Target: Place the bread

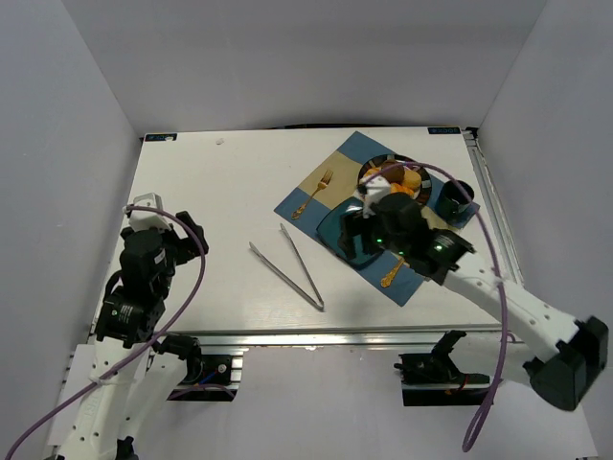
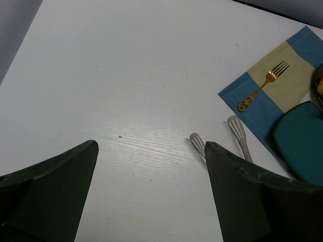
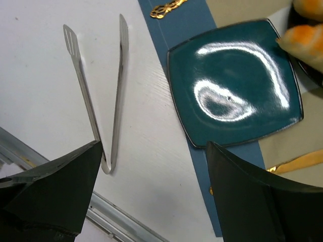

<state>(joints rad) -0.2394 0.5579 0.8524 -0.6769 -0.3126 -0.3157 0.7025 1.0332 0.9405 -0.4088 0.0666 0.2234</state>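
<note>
Looking down from the top view, a white worktop point(image 1: 211, 192) sits boxed in by pale grey walls point(image 1: 287, 67); tongs point(image 1: 292, 268) lie near its middle, and the right arm point(image 1: 431, 251) hangs over a teal plate point(image 1: 331, 236) on a blue placemat point(image 1: 297, 206). In the left wrist view, the left gripper point(image 2: 150, 147) is spread wide and empty above the white surface. In the right wrist view, the right gripper point(image 3: 154, 146) gapes, holding nothing, beside the plate. I can make out the bread, golden rolls point(image 3: 303, 38) and a dark bun.

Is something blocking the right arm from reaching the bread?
Nothing visible does. The right end effector hangs open near the bare teal plate, and the golden pastries lie just beyond it in the dark dish. A dark bun can be made out among them. The tongs lie off to the side.
</note>
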